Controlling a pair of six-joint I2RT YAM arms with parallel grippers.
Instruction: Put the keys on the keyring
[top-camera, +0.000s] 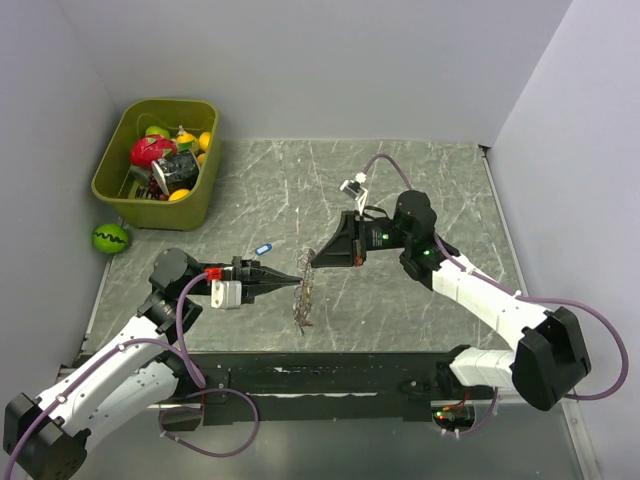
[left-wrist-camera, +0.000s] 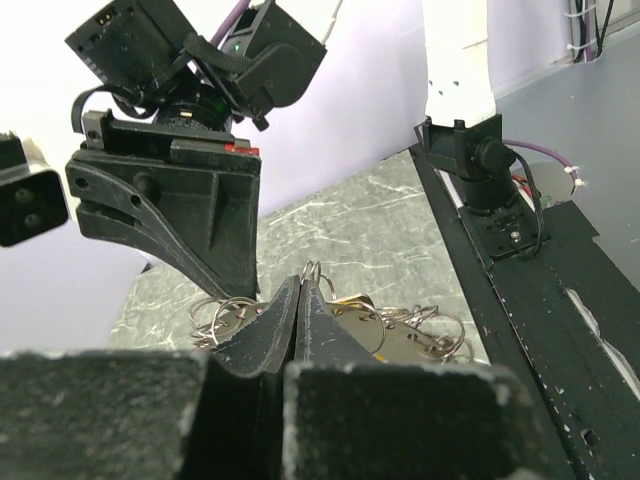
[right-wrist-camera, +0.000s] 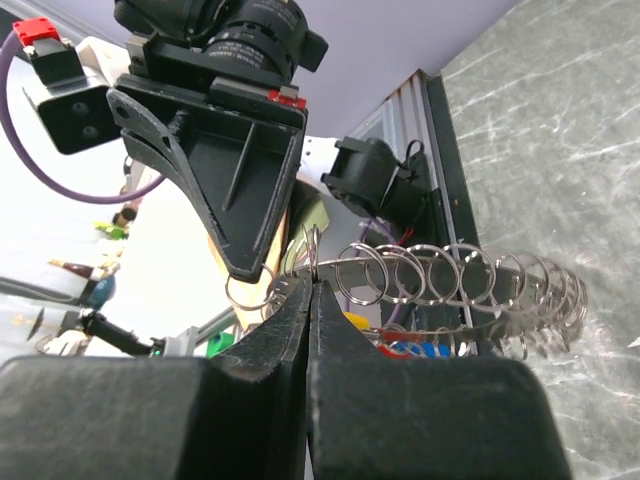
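1. Where the table (top-camera: 420, 190) meets its near edge, the two arm bases sit side by side, and both arms reach inward over the marbled grey top.
2. The left gripper (top-camera: 293, 281) points to the right with its fingers pressed together. In the left wrist view a wire ring pokes up from between the tips, so it is pinching the keyring (top-camera: 303, 300).
3. The keyring shows as a string of linked wire rings. It is held between the two gripper tips near the middle of the table, and in the top view the rest of it hangs below them. Whether its lower end touches the table cannot be told.
4. The right gripper (top-camera: 310, 261) comes in from the far right and points left, tip to tip with the left one. Its fingers are also closed, nipping a ring at one end of the string. In the right wrist view the other rings run off to the right in a row.
5. Just beyond the tips and a little left, a blue-tagged key (top-camera: 264, 249) lies flat on the table, apart from the keyring and both grippers.
6. Further left, a green striped ball (top-camera: 110, 238) rests near the wall, just beside the near corner of the bin (top-camera: 115, 195).
7. The olive-green bin stands in the far left corner and holds toy fruit and a dark can.
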